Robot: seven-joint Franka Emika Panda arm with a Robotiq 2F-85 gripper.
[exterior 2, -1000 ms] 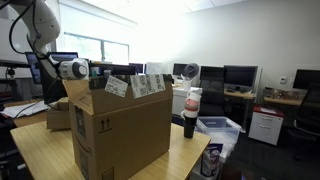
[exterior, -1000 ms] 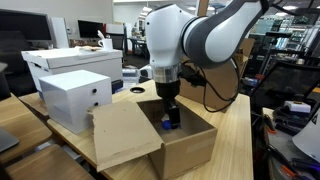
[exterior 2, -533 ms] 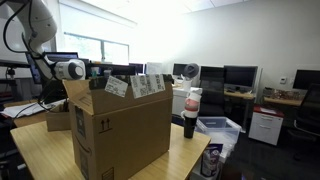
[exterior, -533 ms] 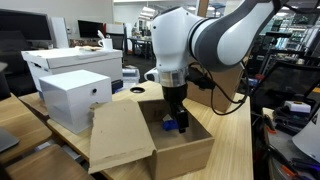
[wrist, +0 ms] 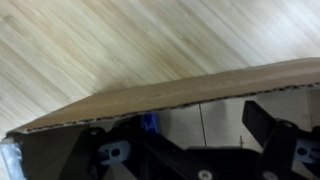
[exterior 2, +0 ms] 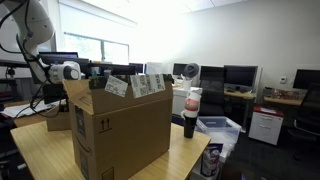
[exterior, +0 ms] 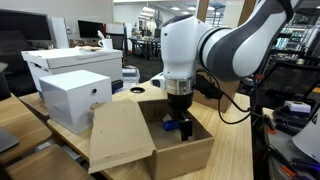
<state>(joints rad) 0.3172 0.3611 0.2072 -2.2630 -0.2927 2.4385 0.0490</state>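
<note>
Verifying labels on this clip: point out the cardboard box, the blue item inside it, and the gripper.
cardboard box (exterior: 188, 155): in an exterior view, on its front wall.
blue item (exterior: 171, 127): in an exterior view, on its visible top.
gripper (exterior: 184, 125): in an exterior view, between the fingertips.

Tool (exterior: 183, 124) inside carton (exterior: 196, 151); carton on table (exterior: 238, 135); lidded boxes (exterior: 75, 95) beside it.

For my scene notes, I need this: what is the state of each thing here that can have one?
cardboard box: open, flaps folded outward.
end effector: open, down inside the cardboard box.
blue object: lying on the box floor, not gripped.
white box: closed.
bottle: upright.
</note>
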